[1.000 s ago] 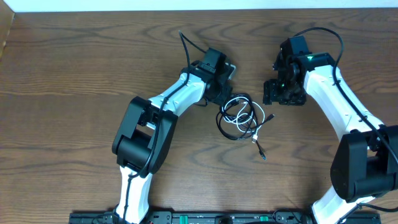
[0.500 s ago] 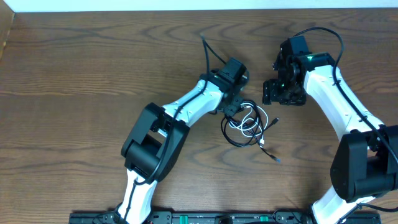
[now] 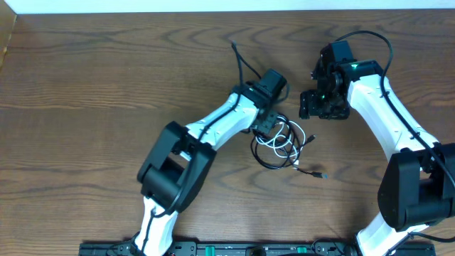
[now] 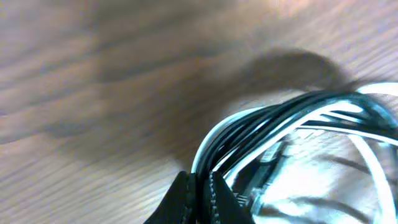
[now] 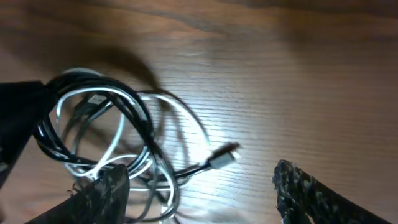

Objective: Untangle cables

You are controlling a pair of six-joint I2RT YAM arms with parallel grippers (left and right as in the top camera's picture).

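Well, I see my left gripper (image 4: 200,190) pinched tight on the cables (image 3: 279,141), its two dark fingertips pressed together around glossy black and white strands at the bundle's left edge. The cords lie as a loose, round coil of thin loops near the middle of the brown wood-grain table (image 3: 85,85). A small black plug (image 3: 311,137) pokes out on the right, and a black plug (image 3: 321,174) trails toward the near side. My right gripper (image 3: 323,107) hovers right of the coil and a little farther off, rough-textured jaws spread wide, holding nothing.
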